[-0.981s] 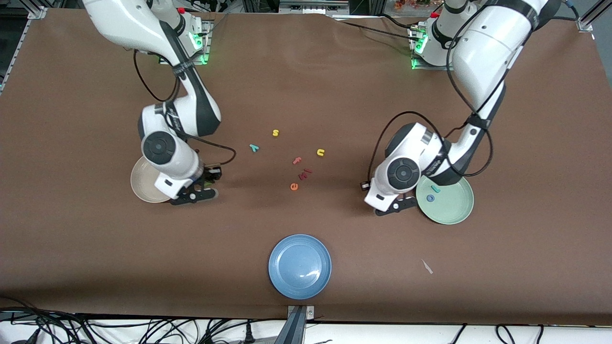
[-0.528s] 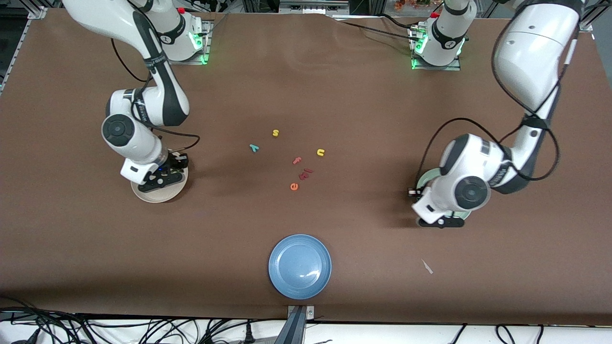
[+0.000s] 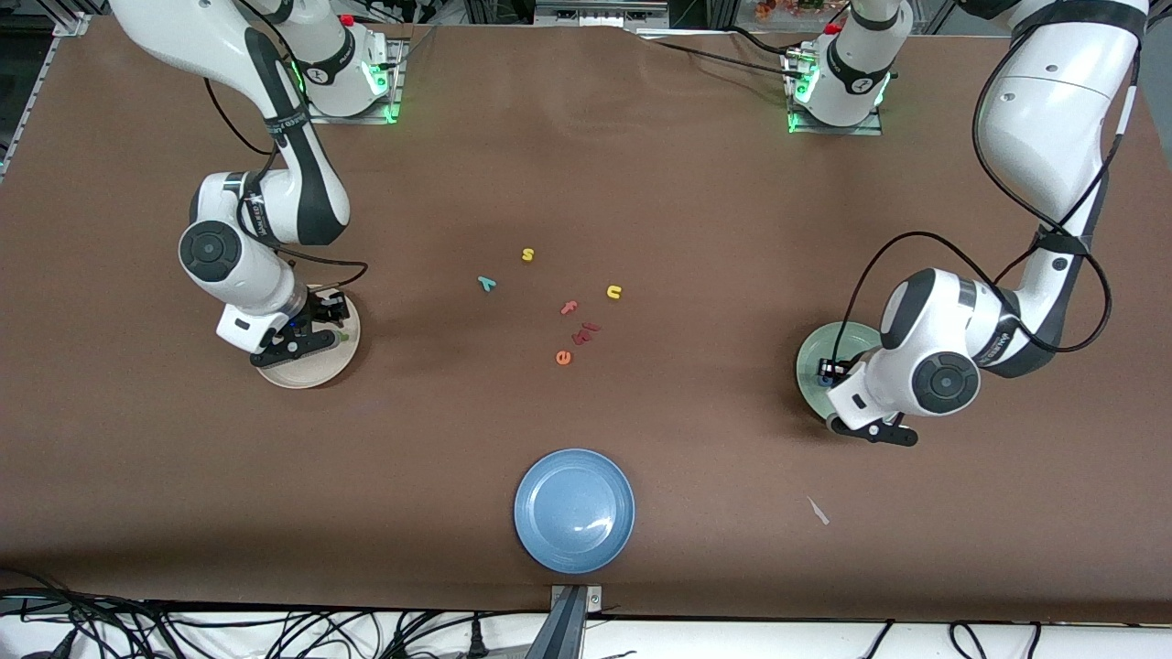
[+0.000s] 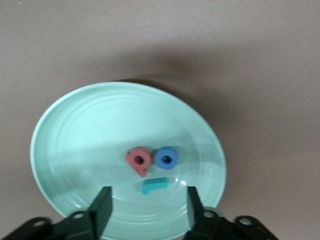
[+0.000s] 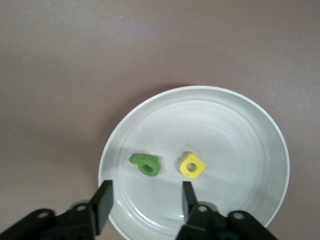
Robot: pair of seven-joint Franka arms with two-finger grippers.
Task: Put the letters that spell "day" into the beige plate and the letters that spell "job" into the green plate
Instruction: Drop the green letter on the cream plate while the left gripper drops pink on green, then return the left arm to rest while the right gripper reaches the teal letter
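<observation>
Brown worktop [image 3: 641,165] fills my front view, and sweeping across it from the right arm's end I first meet the beige plate [image 3: 320,371], with my right tool [image 3: 307,340] hanging just over it. On the right wrist view its fingers [image 5: 104,200] stand spread with nothing between them, and in the plate under them lie the green "d" [image 5: 146,164] and the yellow "a" [image 5: 192,165], a little apart from each other. Next, near the middle of the worktop, I see the teal "y" [image 3: 486,283] lying loose, with the yellow "s" [image 3: 527,254] beside it and farther from the front camera. Then comes a small cluster: the pink "f" [image 3: 569,307], the orange "e" [image 3: 563,358] nearer the camera, a dark red scrap [image 3: 584,333] between them that I cannot read, and the yellow "u" [image 3: 613,292]. The blue plate [image 3: 574,510] sits close to the camera edge, well apart from the letters. Toward the left arm's end lies the green plate [image 3: 810,361], and my left tool [image 3: 870,428] hangs over its inside. On the left wrist view its fingers [image 4: 102,207] are parted and hold nothing; in the plate I count the red-pink "b" [image 4: 139,160] just beside the blue "o" [image 4: 166,158], with the teal "j" [image 4: 153,185] close by. A pale scrap [image 3: 818,511] lies on the worktop nearer the camera than that plate.
</observation>
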